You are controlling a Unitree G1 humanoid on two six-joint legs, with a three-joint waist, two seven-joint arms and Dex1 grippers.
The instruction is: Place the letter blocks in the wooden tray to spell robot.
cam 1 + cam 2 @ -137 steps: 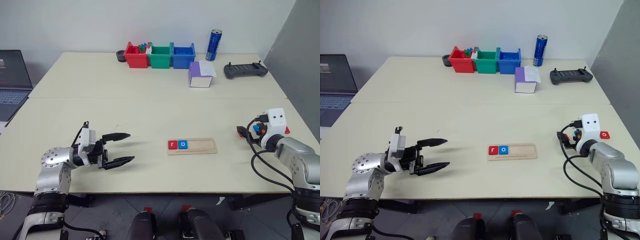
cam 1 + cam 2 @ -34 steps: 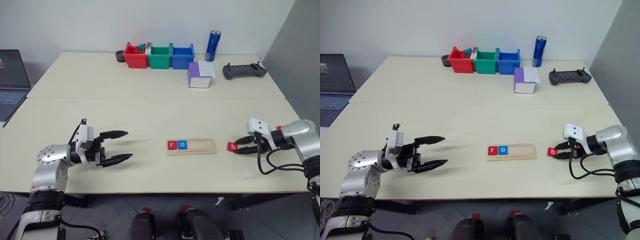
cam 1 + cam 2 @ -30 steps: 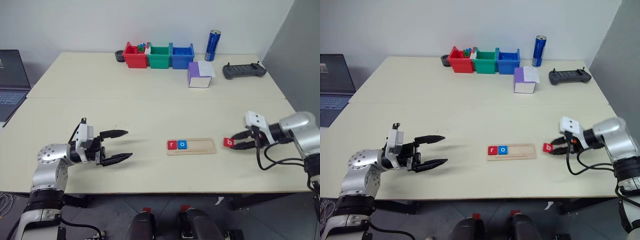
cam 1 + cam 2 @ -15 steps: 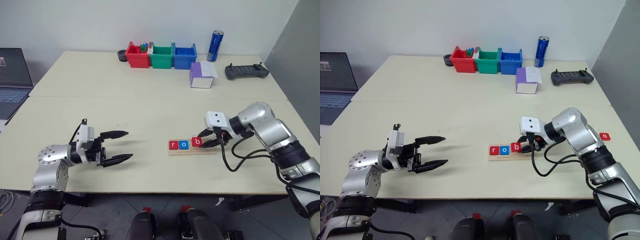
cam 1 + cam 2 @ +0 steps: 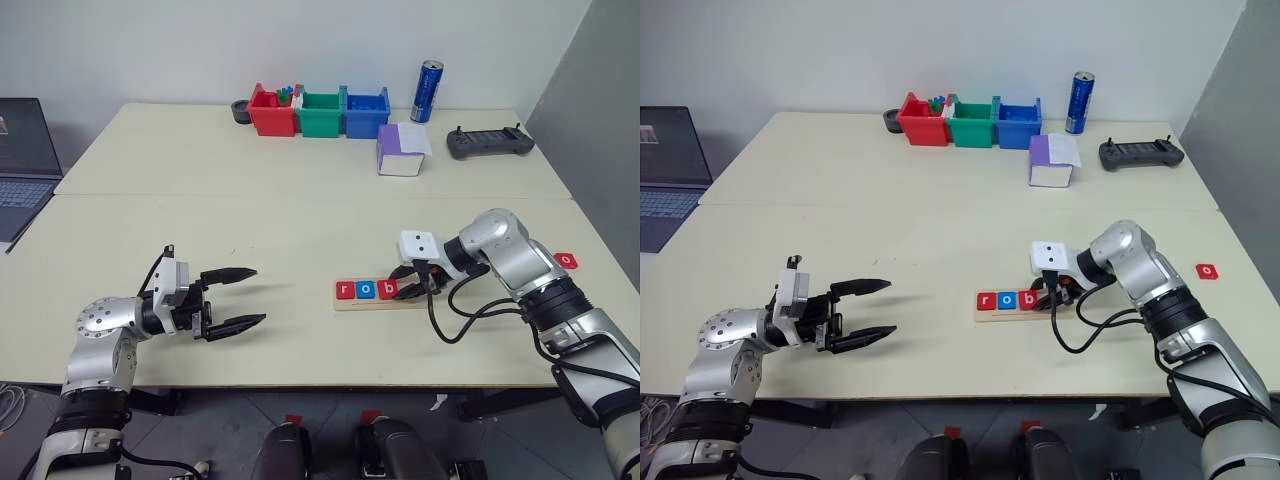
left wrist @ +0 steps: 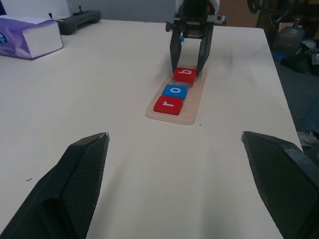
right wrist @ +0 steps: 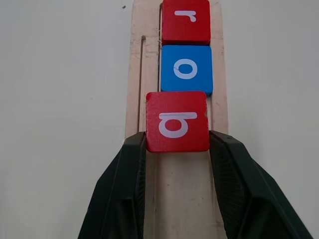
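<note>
The wooden tray (image 6: 195, 97) lies at the table's front middle. A red "r" block (image 5: 345, 290) and a blue "o" block (image 5: 366, 290) sit in its left end. My right gripper (image 5: 408, 287) is shut on a red "b" block (image 7: 177, 121), held over the groove with its edge against the blue "o". Another red "o" block (image 5: 565, 260) lies on the table far to the right. My left gripper (image 5: 258, 295) hovers open and empty, left of the tray and pointing toward it.
Red (image 5: 272, 110), green (image 5: 320, 112) and blue (image 5: 365, 110) bins line the far edge. Beside them are a blue can (image 5: 428, 90), a purple tissue box (image 5: 402, 150) and a black controller (image 5: 490, 142). A laptop (image 5: 25, 160) stands at the far left.
My right gripper has carried the red "b" block leftward from beside the tray's right end and lowered it next to the blue "o". The left arm has stayed put.
</note>
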